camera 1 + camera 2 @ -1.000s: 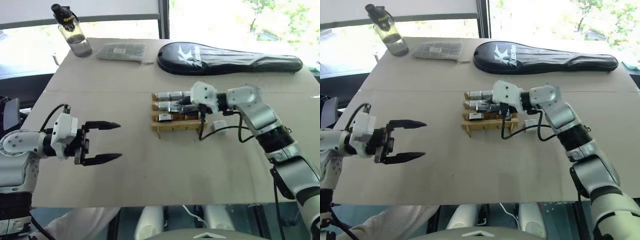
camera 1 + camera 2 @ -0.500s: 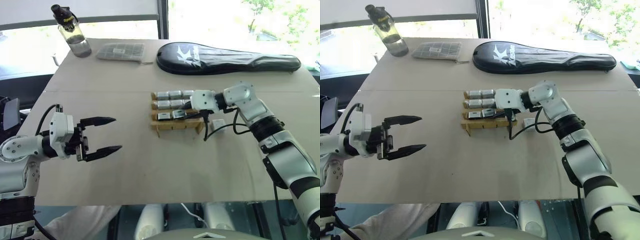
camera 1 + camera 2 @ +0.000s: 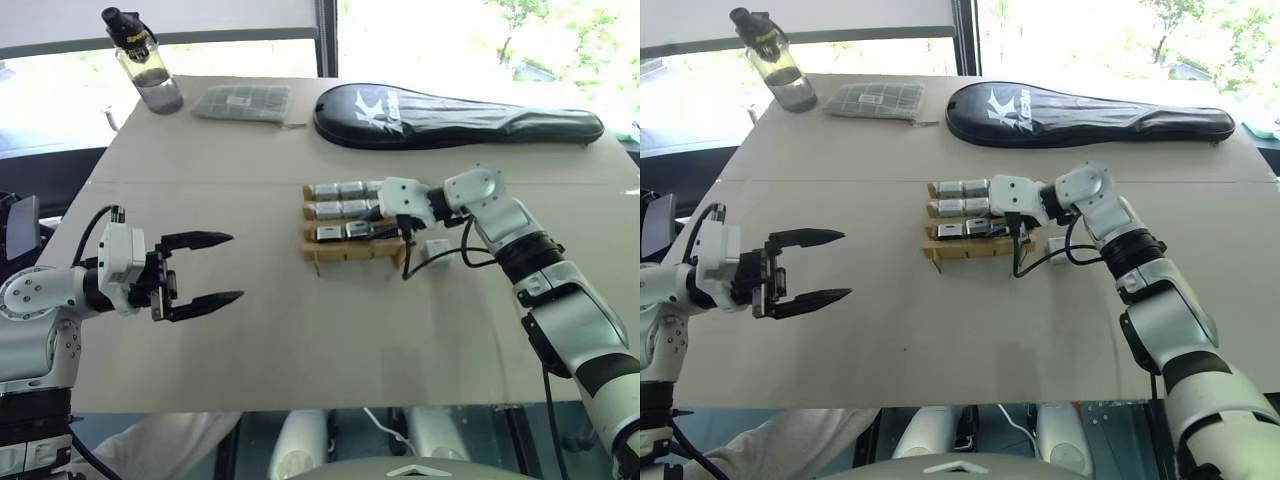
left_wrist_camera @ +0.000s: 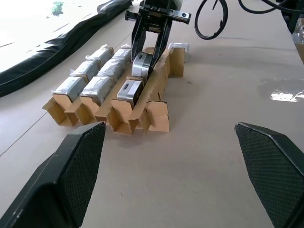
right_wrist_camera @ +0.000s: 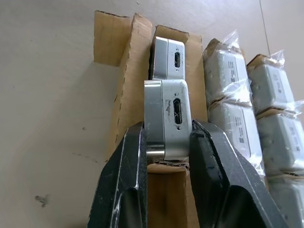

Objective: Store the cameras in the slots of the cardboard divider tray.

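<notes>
One broad desk (image 3: 300, 330) carries the cardboard divider tray (image 3: 352, 250) near its middle, a black racket case (image 3: 455, 117) lying well behind the tray. Left of the tray, well apart, the left gripper (image 3: 205, 270) hangs spread wide and empty. At the tray's front row the right gripper (image 5: 166, 156) clamps a silver camera (image 5: 166, 116) above the middle slot, beside another camera (image 5: 168, 58) already slotted.

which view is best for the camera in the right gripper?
Right wrist view: the held camera sits large between the right gripper fingers, port face visible, over the cardboard divider tray. Left wrist view shows it from the tray's far end, smaller. Both eye views show it tiny, mostly in view at the fingertips.
</notes>
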Robot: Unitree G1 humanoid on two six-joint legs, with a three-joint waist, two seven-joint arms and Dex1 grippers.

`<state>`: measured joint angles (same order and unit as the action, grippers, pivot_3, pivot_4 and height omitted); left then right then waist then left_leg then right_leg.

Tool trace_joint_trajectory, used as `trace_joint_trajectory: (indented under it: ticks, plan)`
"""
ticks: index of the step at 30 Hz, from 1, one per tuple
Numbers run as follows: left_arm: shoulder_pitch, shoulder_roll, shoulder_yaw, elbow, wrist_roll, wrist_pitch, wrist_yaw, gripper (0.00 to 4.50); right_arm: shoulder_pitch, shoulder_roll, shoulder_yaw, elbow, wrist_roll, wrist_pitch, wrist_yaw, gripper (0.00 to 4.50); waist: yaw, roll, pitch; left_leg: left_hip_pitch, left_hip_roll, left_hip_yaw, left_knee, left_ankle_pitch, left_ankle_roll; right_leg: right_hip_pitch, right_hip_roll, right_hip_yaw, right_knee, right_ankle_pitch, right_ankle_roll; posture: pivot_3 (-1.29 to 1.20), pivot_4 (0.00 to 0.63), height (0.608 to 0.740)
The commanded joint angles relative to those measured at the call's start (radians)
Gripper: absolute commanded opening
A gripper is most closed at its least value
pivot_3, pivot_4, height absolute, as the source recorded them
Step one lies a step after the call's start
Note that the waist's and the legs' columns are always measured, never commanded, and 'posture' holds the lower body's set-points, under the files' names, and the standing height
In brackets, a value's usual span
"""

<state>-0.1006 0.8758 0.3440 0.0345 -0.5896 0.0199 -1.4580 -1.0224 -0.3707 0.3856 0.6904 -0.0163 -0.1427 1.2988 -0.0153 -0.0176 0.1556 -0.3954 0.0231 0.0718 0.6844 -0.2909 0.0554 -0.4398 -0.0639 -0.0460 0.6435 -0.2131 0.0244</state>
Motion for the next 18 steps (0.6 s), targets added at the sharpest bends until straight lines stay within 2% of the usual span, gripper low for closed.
trace_joint_trajectory:
  ticks: [1, 2, 4, 6, 10, 14, 18]
  plan:
    - [-0.006, 0.003, 0.014, -0.004, -0.007, -0.008, 0.000, 4.50, -0.035, 0.004, -0.020, 0.020, -0.013, 0.036, -0.002, 2.05, 0.000, 0.000, 0.000, 0.000, 0.000, 0.000, 0.000, 0.000, 0.000, 0.000, 0.000, 0.000, 0.000, 0.000, 0.000, 0.00, 0.150, 0.740]
    - [-0.006, 0.002, 0.014, -0.005, -0.008, -0.007, 0.000, 4.50, -0.039, 0.007, -0.027, 0.021, -0.011, 0.038, -0.004, 2.47, 0.000, 0.000, 0.000, 0.000, 0.000, 0.000, 0.000, 0.000, 0.000, 0.000, 0.000, 0.000, 0.000, 0.000, 0.000, 0.00, 0.150, 0.740]
    - [-0.006, 0.001, 0.014, -0.008, -0.010, -0.006, 0.001, 4.50, -0.041, 0.008, -0.041, 0.014, -0.004, 0.040, -0.007, 3.73, -0.001, 0.000, 0.000, 0.000, 0.000, 0.000, 0.000, 0.000, 0.000, 0.000, 0.000, 0.000, 0.000, 0.000, 0.000, 0.00, 0.150, 0.740]
    - [-0.005, 0.001, 0.014, -0.010, -0.011, -0.005, 0.001, 4.50, -0.041, 0.007, -0.050, 0.006, 0.001, 0.041, -0.008, 4.30, -0.002, 0.000, 0.000, 0.000, 0.000, 0.000, 0.000, 0.000, 0.000, 0.000, 0.000, 0.000, 0.000, 0.000, 0.000, 0.00, 0.150, 0.740]
    - [0.001, -0.001, 0.016, -0.034, -0.025, 0.006, -0.001, 4.50, 0.001, -0.055, -0.109, -0.166, 0.070, 0.121, 0.025, 4.41, 0.000, 0.000, 0.000, 0.000, 0.000, 0.000, 0.000, 0.000, 0.000, 0.000, 0.000, 0.000, 0.000, 0.000, 0.000, 0.00, 0.150, 0.740]
    - [-0.009, -0.009, 0.003, -0.081, -0.054, 0.043, -0.001, 4.50, 0.150, -0.183, -0.196, -0.413, 0.158, 0.317, 0.030, 4.41, 0.013, 0.000, 0.000, -0.003, -0.001, -0.003, 0.000, 0.000, 0.000, 0.000, -0.003, -0.004, -0.001, 0.000, 0.000, 0.00, 0.150, 0.740]
    - [-0.039, -0.008, -0.024, -0.091, -0.062, 0.065, -0.015, 4.50, 0.292, -0.262, -0.279, -0.527, 0.161, 0.416, -0.085, 4.41, 0.013, 0.000, 0.000, -0.003, -0.002, -0.004, 0.001, 0.000, 0.000, 0.001, -0.006, -0.005, -0.002, 0.000, 0.000, 0.00, 0.150, 0.740]
